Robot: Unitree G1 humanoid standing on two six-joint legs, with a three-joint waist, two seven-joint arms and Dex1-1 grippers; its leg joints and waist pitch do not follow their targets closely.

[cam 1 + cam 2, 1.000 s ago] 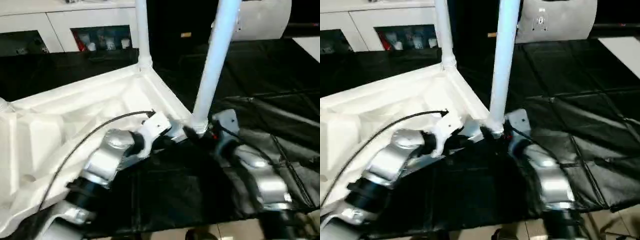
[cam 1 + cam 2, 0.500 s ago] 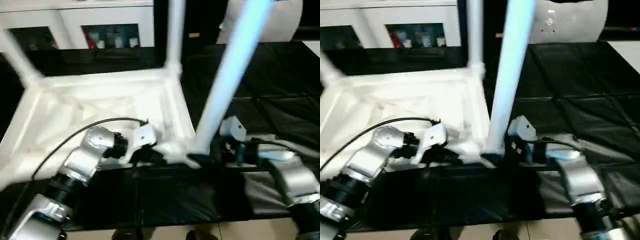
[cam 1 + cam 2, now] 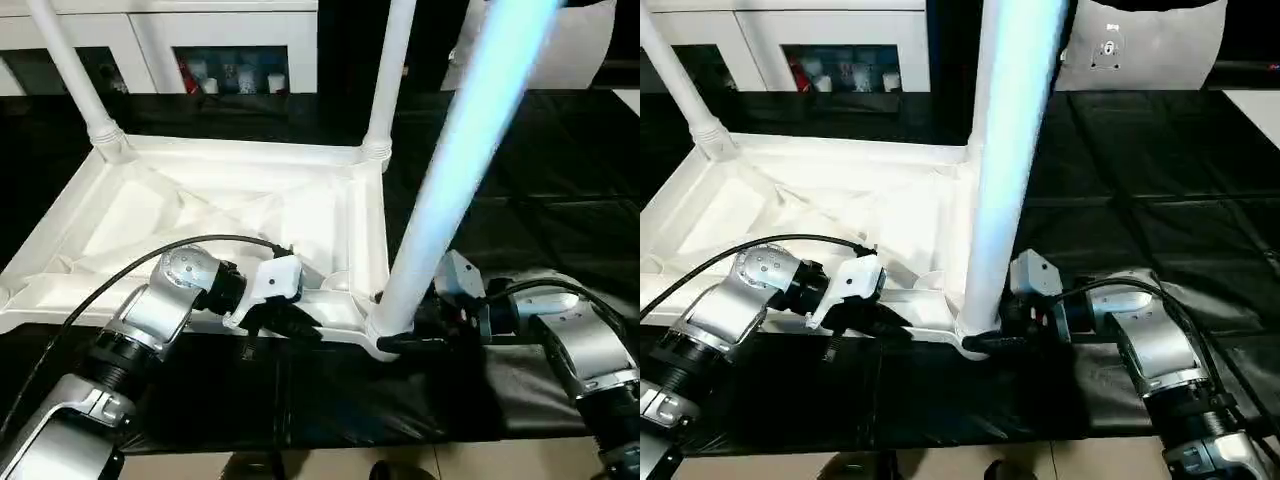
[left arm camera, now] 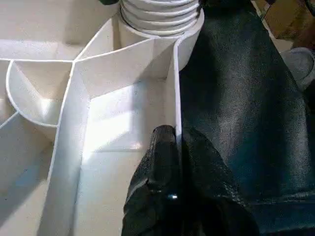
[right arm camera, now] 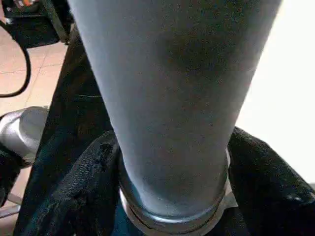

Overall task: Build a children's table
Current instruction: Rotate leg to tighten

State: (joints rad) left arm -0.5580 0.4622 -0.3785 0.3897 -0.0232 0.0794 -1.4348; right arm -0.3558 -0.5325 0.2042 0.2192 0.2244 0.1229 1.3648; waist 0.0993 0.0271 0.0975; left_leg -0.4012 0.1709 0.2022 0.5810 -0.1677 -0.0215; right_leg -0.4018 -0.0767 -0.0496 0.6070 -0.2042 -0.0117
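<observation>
The left gripper [image 4: 174,147] is pinched tight on the near edge wall of the upturned tabletop [image 3: 200,215], just beside the near corner socket. The right gripper [image 5: 172,196] has its fingers [image 5: 83,182] wrapped around the base of the near leg [image 3: 450,190] at that socket. Both silver forearms reach in low from opposite sides. The tabletop lies on a black cloth [image 3: 560,180].

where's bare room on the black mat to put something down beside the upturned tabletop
Free: the black mat on the robot's right of the tabletop, back toward the cabinets. Also free is the mat strip in front of the near rim. Crowded: the near corner, where the left tool pinches the rim and the right tool flanks the leg.
</observation>
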